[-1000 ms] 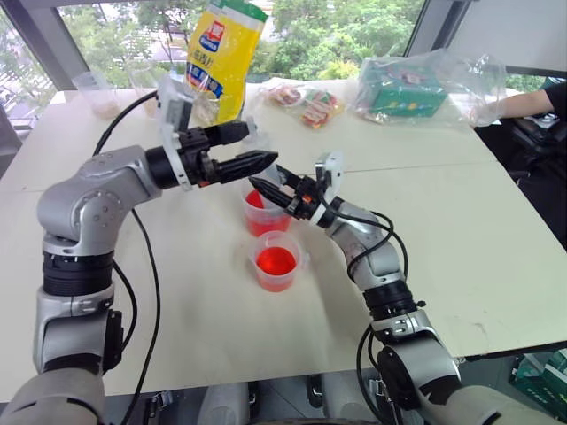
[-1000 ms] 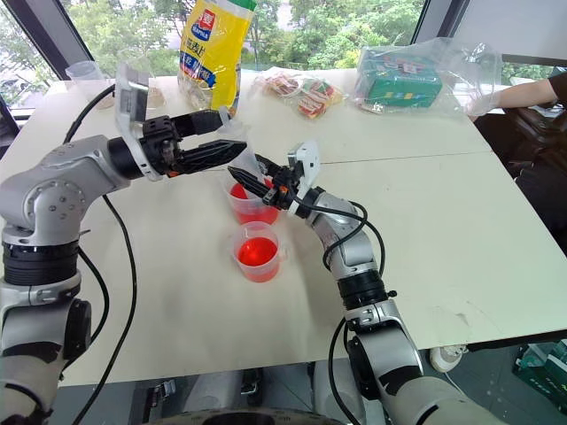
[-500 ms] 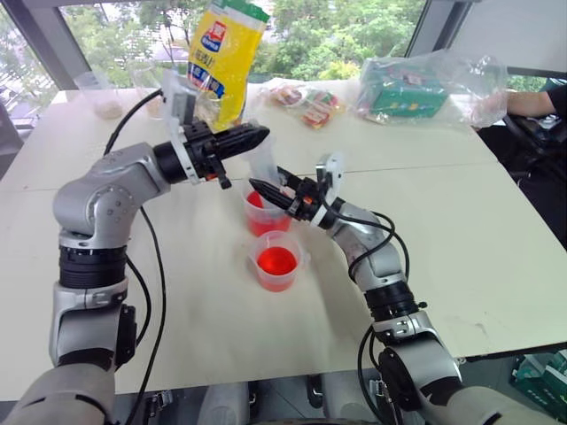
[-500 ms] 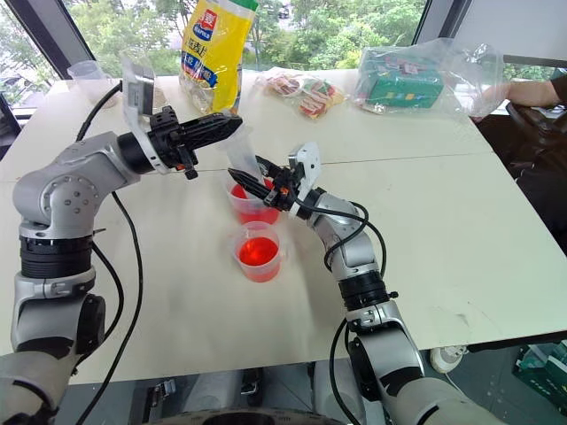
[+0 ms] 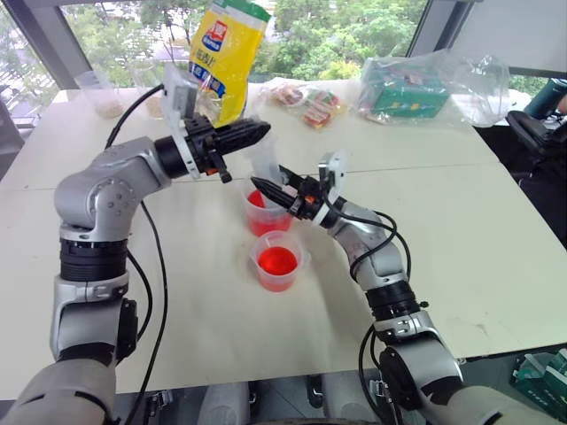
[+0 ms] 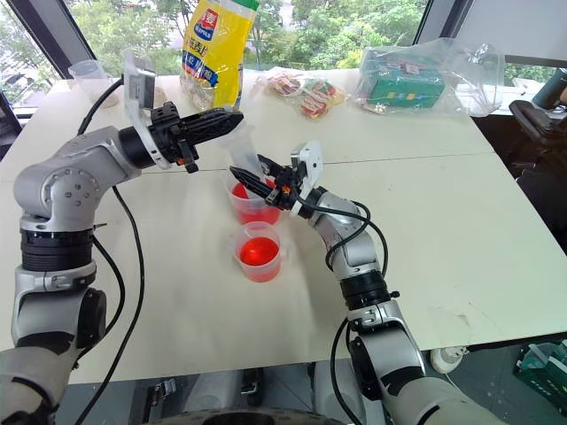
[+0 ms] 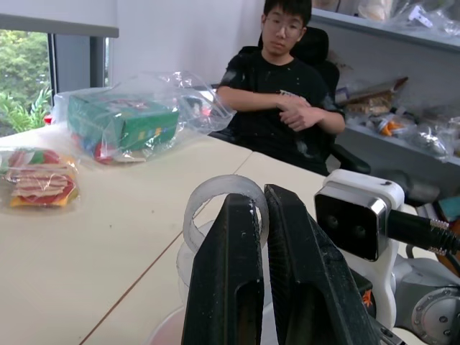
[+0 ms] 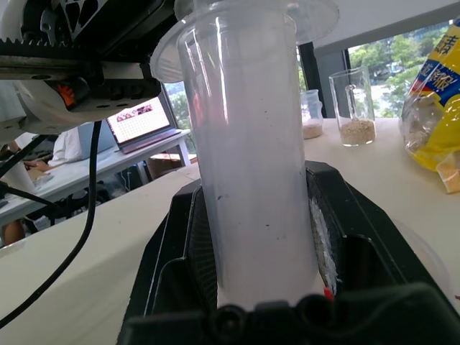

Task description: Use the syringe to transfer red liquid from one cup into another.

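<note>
Bright red-orange liquid (image 5: 276, 260) glowing in both clear cups (image 5: 275, 276) mid-frame, black fingers (image 5: 241, 135) on silver arms, yellow bag (image 5: 221, 55) with blue label up top, green box (image 6: 400, 84) in clear wrap upper right

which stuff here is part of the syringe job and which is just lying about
In use: syringe, taller cup and smaller cup, both holding red liquid.

Lying about: yellow bag, green box in plastic, snack packets, powder cups.

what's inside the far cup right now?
The far cup holds red liquid, with the syringe standing in it, barrel clamped by the right gripper. The syringe's tip is hidden behind the fingers and cup wall.
</note>
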You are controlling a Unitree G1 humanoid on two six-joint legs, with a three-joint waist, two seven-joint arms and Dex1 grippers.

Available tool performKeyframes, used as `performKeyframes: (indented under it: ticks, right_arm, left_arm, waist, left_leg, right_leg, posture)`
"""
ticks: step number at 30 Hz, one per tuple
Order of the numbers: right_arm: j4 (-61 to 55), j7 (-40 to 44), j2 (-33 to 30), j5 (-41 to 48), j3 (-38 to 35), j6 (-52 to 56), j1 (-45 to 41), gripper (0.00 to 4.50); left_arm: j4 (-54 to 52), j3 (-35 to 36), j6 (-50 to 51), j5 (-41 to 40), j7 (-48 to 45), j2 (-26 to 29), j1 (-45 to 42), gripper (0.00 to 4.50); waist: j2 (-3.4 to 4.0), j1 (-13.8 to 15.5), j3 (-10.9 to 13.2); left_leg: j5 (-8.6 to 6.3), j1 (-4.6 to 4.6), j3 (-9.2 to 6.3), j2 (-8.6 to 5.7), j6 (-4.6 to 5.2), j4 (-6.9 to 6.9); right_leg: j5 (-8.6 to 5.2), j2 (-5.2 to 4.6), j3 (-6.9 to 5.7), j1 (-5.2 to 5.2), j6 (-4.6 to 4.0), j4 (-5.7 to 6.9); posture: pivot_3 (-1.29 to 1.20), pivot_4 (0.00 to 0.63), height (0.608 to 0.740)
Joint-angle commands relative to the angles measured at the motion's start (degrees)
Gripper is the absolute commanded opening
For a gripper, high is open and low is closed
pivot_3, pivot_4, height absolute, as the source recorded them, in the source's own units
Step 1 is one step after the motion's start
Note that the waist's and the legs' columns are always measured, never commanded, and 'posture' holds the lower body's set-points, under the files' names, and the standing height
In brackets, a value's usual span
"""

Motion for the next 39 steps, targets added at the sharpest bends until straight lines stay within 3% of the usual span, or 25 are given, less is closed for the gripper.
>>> performKeyframes:
  ticks: [1,39]
  right_arm:
    - [-1.05,3.20,0.25,-0.46,3.62,0.98,0.92,1.39]
    - [-1.49,3.62,0.63,-0.24,4.33,1.48,0.88,1.39]
  left_arm:
    - [-0.30,4.34,-4.27,0.88,1.93,1.18,-4.91,0.05]
    - [1.51,5.66,-5.89,0.97,2.16,2.08,-7.91,0.05]
  waist:
    - [0.00,0.00,0.00]
    - [0.00,0.00,0.00]
  left_leg:
    - [0.00,0.00,0.00,0.00,0.00,0.00]
    - [0.00,0.00,0.00,0.00,0.00,0.00]
  right_leg:
    - [0.00,0.00,0.00,0.00,0.00,0.00]
    - [0.00,0.00,0.00,0.00,0.00,0.00]
  posture:
    - [0.00,0.150,0.740]
    - [0.00,0.150,0.740]
